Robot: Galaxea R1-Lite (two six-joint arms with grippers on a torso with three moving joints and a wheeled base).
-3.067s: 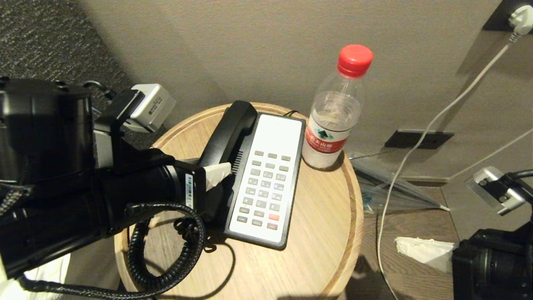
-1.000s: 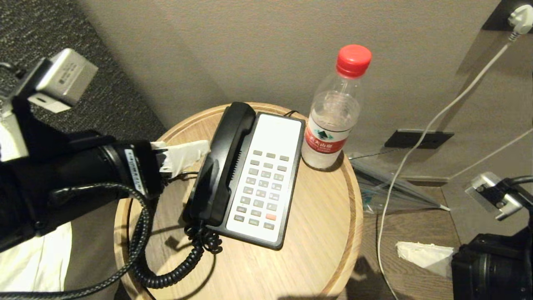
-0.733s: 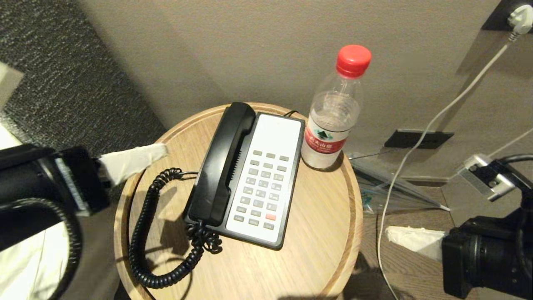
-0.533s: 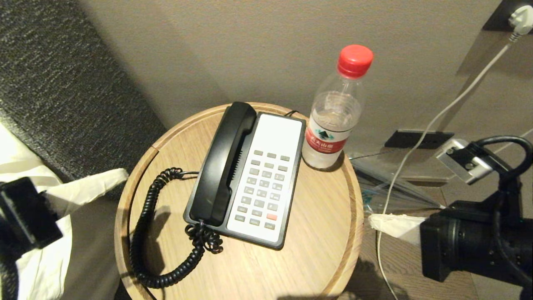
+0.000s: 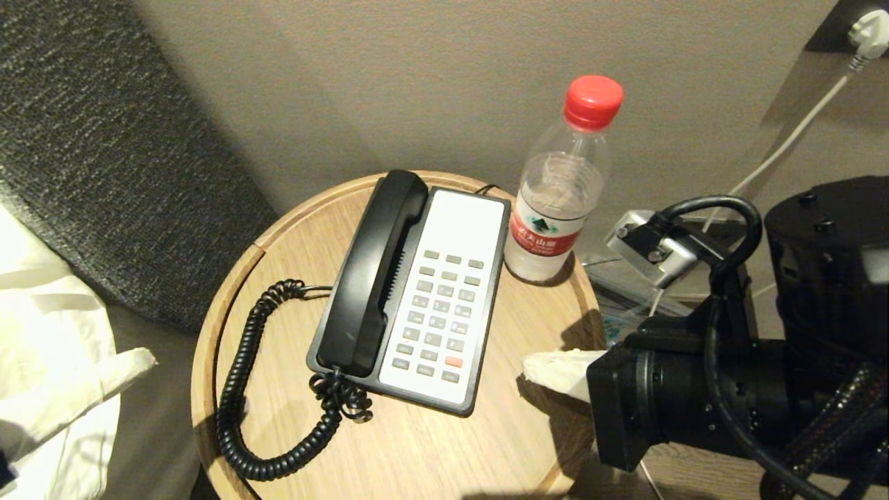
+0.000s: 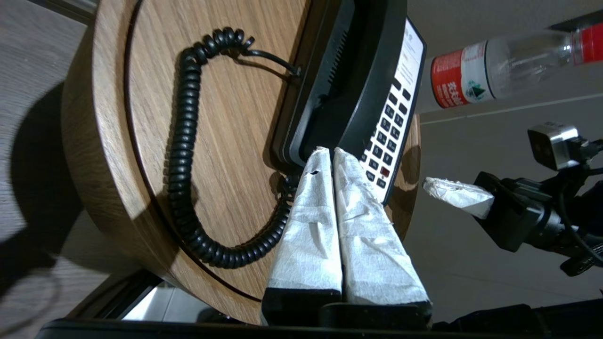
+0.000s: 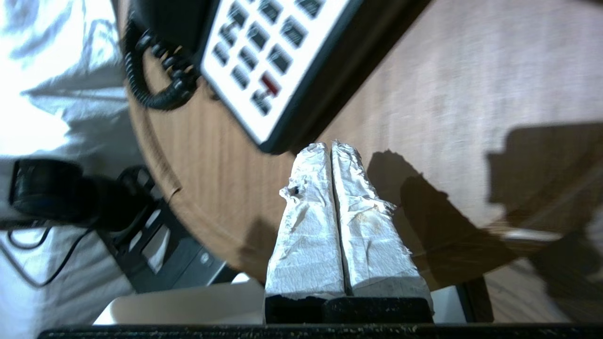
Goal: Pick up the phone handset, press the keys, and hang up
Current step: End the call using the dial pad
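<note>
Head view — keys (image 5: 439, 316) left of right pincer (image 5: 549, 366)

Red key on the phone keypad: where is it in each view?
Head: red key in the keypad's lower rows, near the phone's front edge, toward the right gripper.
Left wrist: red key just beyond the shut left gripper.
Right wrist: red key, blurred, near the phone corner ahead of the fingertips.
Shared landmark: coiled cord.

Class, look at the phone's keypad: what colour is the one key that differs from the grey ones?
Red, in the keypad's lower rows; clearest in the head view.
</note>
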